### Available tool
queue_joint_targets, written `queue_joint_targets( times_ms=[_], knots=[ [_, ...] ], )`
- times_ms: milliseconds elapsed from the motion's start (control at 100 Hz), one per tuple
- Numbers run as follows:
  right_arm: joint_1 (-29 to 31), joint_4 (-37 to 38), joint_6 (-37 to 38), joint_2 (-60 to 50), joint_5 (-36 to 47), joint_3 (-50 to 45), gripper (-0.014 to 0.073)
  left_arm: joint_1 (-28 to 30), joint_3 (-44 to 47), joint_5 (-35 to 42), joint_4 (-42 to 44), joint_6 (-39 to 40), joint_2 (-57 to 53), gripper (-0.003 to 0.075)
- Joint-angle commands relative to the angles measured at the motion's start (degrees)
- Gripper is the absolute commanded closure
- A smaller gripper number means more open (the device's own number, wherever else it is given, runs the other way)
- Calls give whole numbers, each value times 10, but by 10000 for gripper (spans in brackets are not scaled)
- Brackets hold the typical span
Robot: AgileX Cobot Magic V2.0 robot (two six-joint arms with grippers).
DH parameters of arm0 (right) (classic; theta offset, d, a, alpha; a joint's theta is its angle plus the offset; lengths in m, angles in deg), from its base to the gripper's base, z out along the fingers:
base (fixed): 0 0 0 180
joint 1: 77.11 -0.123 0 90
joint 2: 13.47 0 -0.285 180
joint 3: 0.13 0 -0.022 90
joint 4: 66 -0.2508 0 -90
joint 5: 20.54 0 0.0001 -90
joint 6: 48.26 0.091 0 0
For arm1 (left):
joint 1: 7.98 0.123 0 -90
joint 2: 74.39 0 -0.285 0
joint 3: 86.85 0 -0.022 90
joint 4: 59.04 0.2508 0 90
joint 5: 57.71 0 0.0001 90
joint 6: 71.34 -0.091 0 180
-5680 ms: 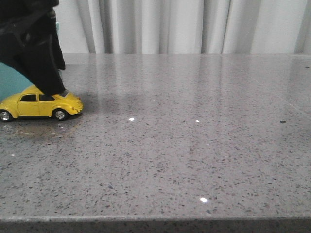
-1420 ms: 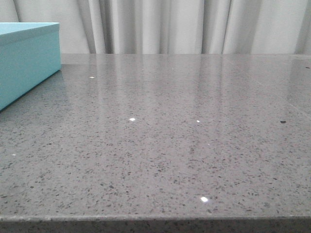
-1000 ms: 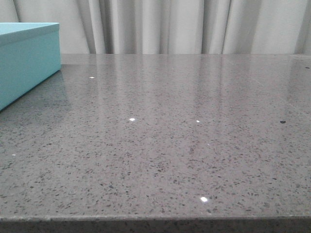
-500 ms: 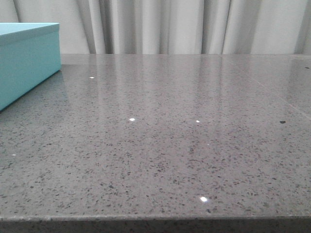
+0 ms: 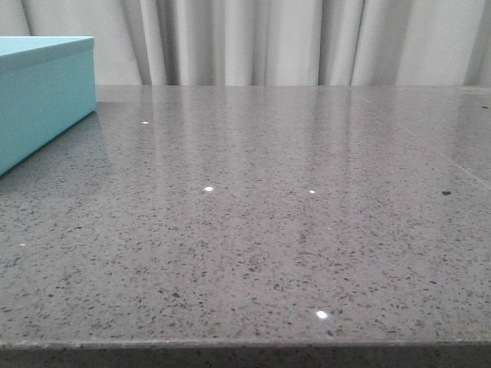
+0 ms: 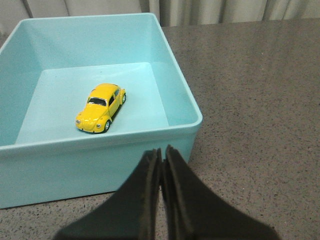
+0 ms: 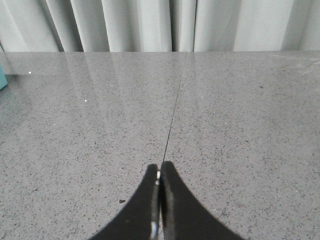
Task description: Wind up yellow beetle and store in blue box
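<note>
Beetle is sitting in your box, claws pressed together, empty; storing looks done.

A grey speckled table had small bright light spots on it. Behind it hung pale pleated curtains.

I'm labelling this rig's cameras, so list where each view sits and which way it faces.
Front view: low at the table edge, facing forward to the curtain; blue box at left; no arm shows.
Left wrist view: above, looking down into the box at the yellow beetle; left gripper shut.
Right wrist view: over bare table; right gripper shut.
Front and left wrist views share the box.
</note>
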Motion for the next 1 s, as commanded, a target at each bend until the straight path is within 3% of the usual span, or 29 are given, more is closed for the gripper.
queue_joint_targets(
  times_ms=[0,760,990],
  knots=[
    [-2,15,-4,5,50,14,662,1,-13,36,-19,0,-2,739],
    [-2,15,-4,5,50,14,662,1,-3,39,-16,0,-2,739],
    [-2,15,-4,5,50,14,662,-4,70,191,1,4,-2,738]
  ],
)
